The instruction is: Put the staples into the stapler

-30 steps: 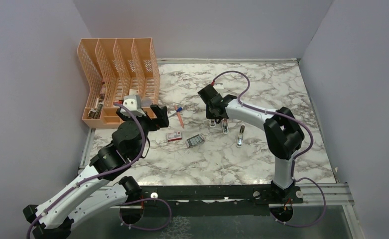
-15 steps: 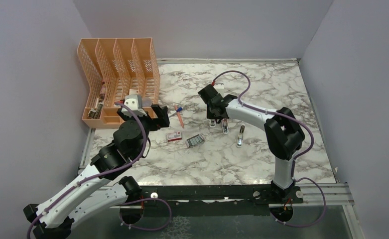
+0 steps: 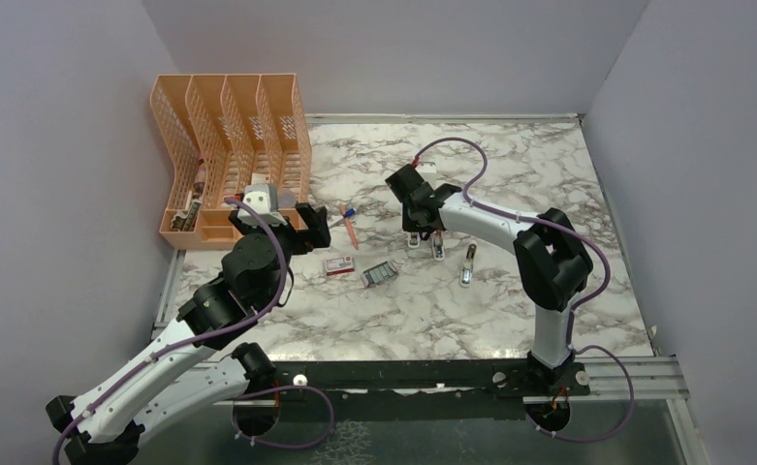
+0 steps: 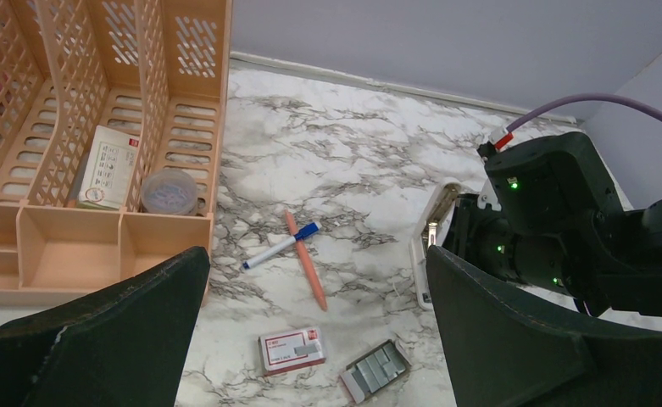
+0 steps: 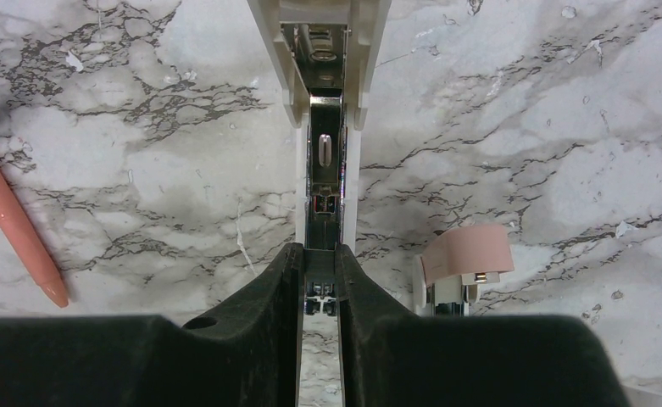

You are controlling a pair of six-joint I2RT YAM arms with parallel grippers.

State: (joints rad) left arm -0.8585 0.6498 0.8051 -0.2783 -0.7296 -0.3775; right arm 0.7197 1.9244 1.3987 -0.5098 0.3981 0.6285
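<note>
Right wrist: stapler (image 5: 324, 119) between fingers (image 5: 275, 309)

Open stapler (image 5: 325, 161) (staples (image 4: 376, 370) apart)

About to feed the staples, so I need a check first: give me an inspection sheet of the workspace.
Surface: marble-patterned table.
Job's things: stapler lying open; staples in their tray beside the red-and-white box.
Clutter: orange pen crossing a blue-capped pen; pink stapler; orange organiser.
Grippers: left tool open, holding nothing; right tool shut on the stapler's metal channel.
Cables: purple cable along each arm.
Surroundings: plain walls, nothing else seen.
</note>
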